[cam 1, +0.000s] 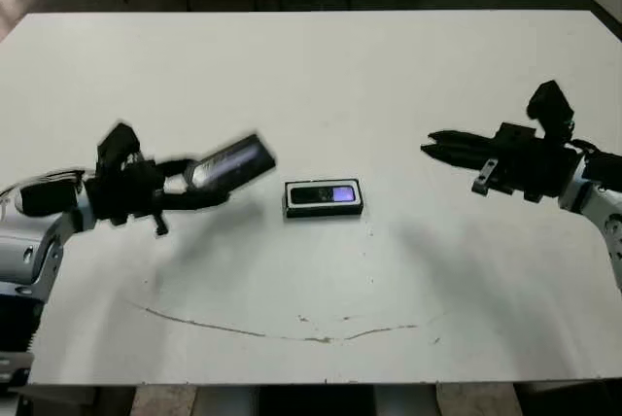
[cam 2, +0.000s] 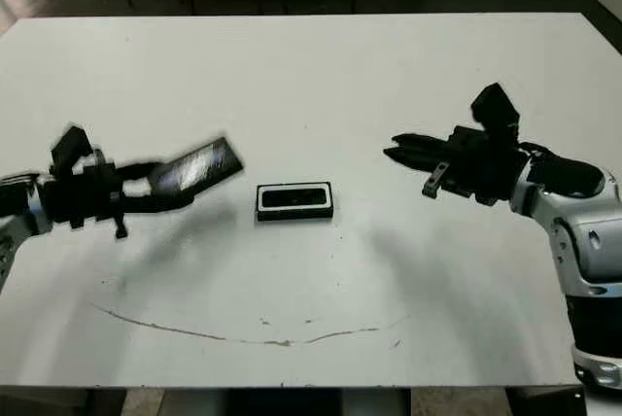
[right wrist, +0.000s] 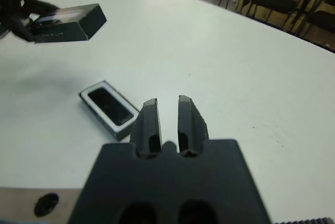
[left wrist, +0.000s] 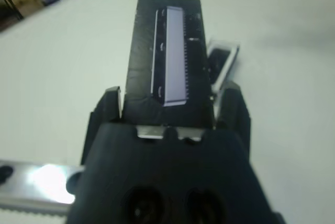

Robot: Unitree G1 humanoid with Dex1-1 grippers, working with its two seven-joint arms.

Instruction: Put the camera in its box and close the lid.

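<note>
While the camera [cam 1: 324, 194] already lies in the box [cam 1: 289, 210] at table centre, the lid [cam 1: 231, 163] is not yet on: the left gripper [cam 1: 199, 186] clamps it, raised at the box's nine o'clock. At three o'clock the right gripper [cam 2: 400, 153] hovers, fingers nearly together, empty. Motion blur smears the lid's outline.

No readable text, brand, number or sign in any view. Lid [left wrist: 168, 51] top: only a printed picture of a long, pale device w/ tiny tick-like marks, too blurred to read. Camera [cam 1: 324, 194] screen: plain purplish glow, no legible characters. Box [cam 1: 324, 210]: no markings visible.
</note>
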